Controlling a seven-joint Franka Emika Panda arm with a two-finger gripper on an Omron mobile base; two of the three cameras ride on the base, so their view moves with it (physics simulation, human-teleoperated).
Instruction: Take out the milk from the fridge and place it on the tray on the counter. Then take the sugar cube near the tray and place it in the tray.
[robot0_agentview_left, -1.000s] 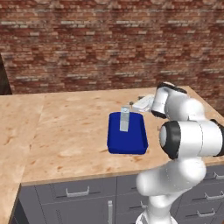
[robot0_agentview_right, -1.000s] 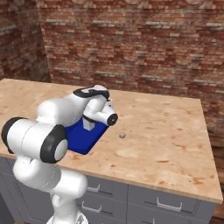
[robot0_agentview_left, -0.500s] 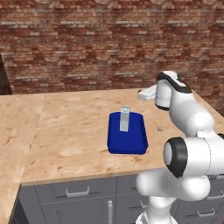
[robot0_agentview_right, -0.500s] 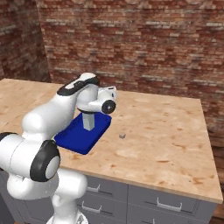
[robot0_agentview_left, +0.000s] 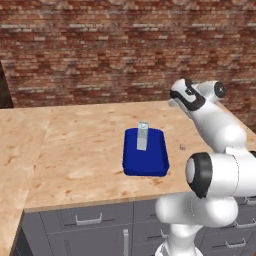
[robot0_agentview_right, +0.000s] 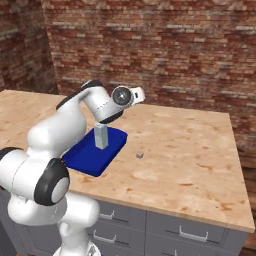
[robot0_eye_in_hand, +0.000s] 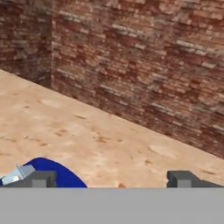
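Milk (robot0_agentview_left: 143, 136) stands upright inside the tray (robot0_agentview_left: 145, 161) on the surface (robot0_agentview_left: 75, 150). Beside the tray, apart from its rim, lies the sugar cube (robot0_agentview_right: 140, 155), tiny and hard to make out. Above the tray's far end, the 2 fingers (robot0_eye_in_hand: 41, 178) are spread wide, grasping nothing, with the milk's top cut off at their side.

Dark blue tray (robot0_agentview_left: 145, 160), pale blue-and-white milk (robot0_agentview_left: 143, 136), whitish-tan sugar cube (robot0_agentview_left: 183, 147) — tan wood-grain counter (robot0_agentview_left: 75, 150), red-brown brick wall (robot0_agentview_left: 100, 50)
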